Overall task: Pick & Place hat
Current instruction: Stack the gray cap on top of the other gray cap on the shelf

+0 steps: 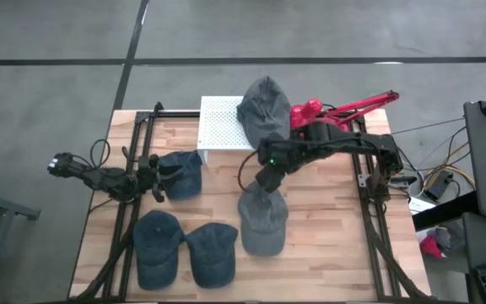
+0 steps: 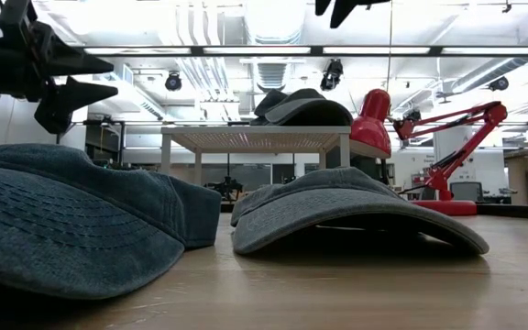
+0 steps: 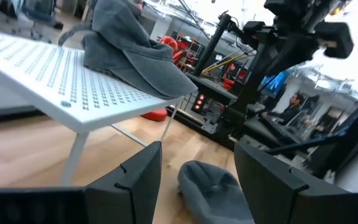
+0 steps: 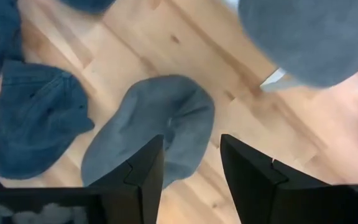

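Level with the counter point(image 2: 356, 293), you see a dark blue cap point(image 2: 71, 220) filling the near left and a grey cap point(image 2: 356, 206) lying brim-down just beside it, towards the middle. Behind them stands a white perforated stand point(image 2: 255, 139) with another grey cap point(image 2: 302, 108) on top, and a red desk lamp point(image 2: 429, 147) to its right. The left gripper point(image 2: 58, 87) hangs at the upper left, and you cannot tell how its jaws stand.

Grey denim cap point(image 1: 264, 108) sits on white perforated metal stand point(image 1: 222, 127) at wooden counter point(image 1: 327, 219) rear; second grey cap point(image 1: 262, 219) lies before it; three blue denim caps point(image 1: 184, 245) lie left.
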Robot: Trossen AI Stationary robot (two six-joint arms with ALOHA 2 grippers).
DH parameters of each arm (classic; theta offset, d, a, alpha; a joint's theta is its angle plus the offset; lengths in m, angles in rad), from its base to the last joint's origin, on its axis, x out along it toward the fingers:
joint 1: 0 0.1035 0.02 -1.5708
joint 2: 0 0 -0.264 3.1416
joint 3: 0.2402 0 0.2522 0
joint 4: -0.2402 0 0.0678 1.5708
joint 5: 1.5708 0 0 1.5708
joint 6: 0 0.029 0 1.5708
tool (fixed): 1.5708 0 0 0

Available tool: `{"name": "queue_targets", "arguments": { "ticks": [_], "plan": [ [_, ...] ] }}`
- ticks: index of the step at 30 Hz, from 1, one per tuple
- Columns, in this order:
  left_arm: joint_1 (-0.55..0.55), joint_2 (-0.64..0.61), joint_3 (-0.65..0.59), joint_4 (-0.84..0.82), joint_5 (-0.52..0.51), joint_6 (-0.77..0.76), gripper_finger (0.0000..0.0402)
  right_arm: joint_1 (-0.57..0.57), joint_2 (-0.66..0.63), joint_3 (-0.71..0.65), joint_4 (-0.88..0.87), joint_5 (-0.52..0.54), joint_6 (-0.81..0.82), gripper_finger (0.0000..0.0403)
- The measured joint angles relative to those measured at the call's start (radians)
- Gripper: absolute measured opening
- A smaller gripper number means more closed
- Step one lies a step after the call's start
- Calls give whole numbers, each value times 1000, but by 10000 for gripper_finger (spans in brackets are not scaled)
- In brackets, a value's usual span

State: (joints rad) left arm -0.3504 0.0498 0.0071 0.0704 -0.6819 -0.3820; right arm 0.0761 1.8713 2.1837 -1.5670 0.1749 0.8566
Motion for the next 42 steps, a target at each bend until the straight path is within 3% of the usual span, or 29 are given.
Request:
{"name": "queue_targets", "arguments": {
  "ticks": [5, 14, 25, 36, 42],
  "plan": [
    [0, 0, 0, -1, 0, 97, 204, 49, 0, -39, 0, 0, 81, 178],
    [0, 0, 0, -2, 2, 121, 204, 111, 0, -193, 19, 0, 227, 220],
    [0, 0, 0, -4, 203, 92, 204, 146, 2, -394, 248, 0, 403, 268],
    [0, 0, 0, -5, 206, 92, 204, 158, 2, -524, 338, -3, 506, 309],
    [0, 0, 0, -5, 206, 92, 204, 162, 2, -572, 482, -10, 521, 320]
  ]
}}
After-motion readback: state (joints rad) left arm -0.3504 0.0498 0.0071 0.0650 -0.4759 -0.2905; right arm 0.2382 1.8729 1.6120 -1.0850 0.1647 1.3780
